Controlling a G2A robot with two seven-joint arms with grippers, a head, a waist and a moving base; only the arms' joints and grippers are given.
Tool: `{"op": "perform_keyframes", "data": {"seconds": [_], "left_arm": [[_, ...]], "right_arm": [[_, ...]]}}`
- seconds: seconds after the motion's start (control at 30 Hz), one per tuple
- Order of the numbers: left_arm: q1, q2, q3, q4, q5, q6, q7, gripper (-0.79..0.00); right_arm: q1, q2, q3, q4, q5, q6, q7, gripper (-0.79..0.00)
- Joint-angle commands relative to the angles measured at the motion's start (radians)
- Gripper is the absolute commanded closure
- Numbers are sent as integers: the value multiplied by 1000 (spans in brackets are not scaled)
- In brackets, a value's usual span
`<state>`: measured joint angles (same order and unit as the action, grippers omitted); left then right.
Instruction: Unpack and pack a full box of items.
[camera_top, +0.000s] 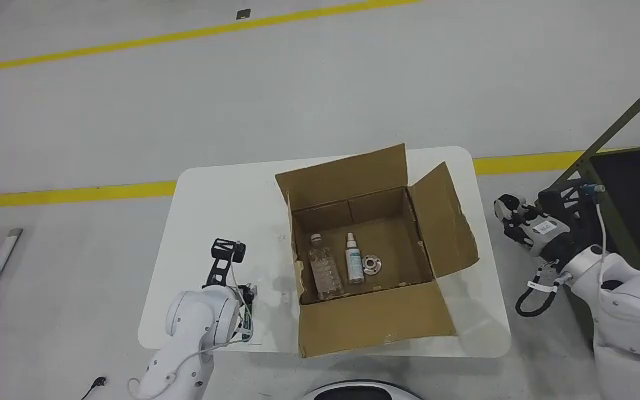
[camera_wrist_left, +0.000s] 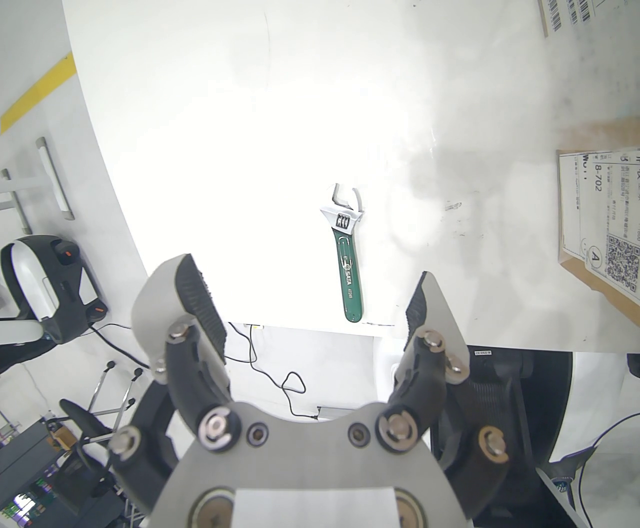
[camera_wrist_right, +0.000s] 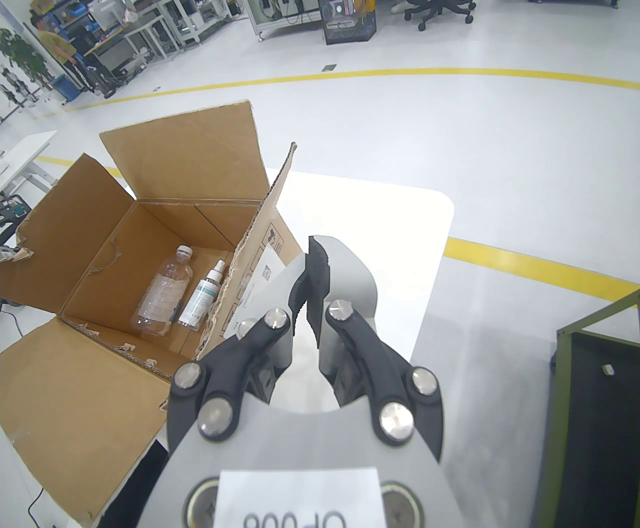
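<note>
An open cardboard box (camera_top: 345, 178) stands in the middle of the white table (camera_top: 220, 210). On its floor lie a clear bottle (camera_top: 323, 272), a white spray bottle (camera_top: 354, 260) and a small round ring (camera_top: 372, 264). The right wrist view looks into the box (camera_wrist_right: 175, 145) at the clear bottle (camera_wrist_right: 162, 292) and spray bottle (camera_wrist_right: 202, 297). A green-handled wrench (camera_wrist_left: 347, 265) lies on the table near its front edge, left of the box. My left gripper (camera_wrist_left: 306, 270) hangs open just above the wrench, holding nothing. My right gripper (camera_wrist_right: 309, 250) is shut and empty, beyond the table's right edge (camera_top: 515, 212).
A box corner with labels (camera_wrist_left: 600, 225) lies close to the wrench's right. A dark green frame (camera_top: 610, 170) stands beside the right arm. Cables (camera_wrist_left: 270, 370) hang below the table's front edge. Bare tabletop (camera_wrist_left: 250, 125) stretches left of the box.
</note>
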<state>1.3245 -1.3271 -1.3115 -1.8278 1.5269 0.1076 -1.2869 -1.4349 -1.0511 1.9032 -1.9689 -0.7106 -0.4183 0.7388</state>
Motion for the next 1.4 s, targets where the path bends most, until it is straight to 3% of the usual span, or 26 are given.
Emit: {"op": "perform_keyframes", "data": {"seconds": [0.0,0.03,0.33,0.37,0.67,0.87,0.9,0.93,1.07,1.37], "left_arm": [[0,0,0,0,0,0,0,-28],[0,0,0,0,0,0,0,-785],[0,0,0,0,0,0,0,-785],[0,0,0,0,0,0,0,-785],[0,0,0,0,0,0,0,-785],[0,0,0,0,0,0,0,-785],[0,0,0,0,0,0,0,-785],[0,0,0,0,0,0,0,-785],[15,0,-1,15,-11,-11,23,-785],[50,6,-8,71,-92,-144,66,-785]], "right_arm": [[0,0,0,0,0,0,0,-9],[0,0,0,0,0,0,0,-348],[0,0,0,0,0,0,0,-348],[-1,0,-1,0,1,-1,-4,-785],[-21,2,-16,-8,-31,9,-97,-785],[-48,-3,-19,3,-177,64,-281,-785],[-56,-4,-21,9,-199,82,-312,-219],[-63,-6,-24,8,-226,99,-342,0],[-79,-9,-33,8,-259,131,-391,0],[-61,-6,-22,11,-243,122,-373,0]]}}
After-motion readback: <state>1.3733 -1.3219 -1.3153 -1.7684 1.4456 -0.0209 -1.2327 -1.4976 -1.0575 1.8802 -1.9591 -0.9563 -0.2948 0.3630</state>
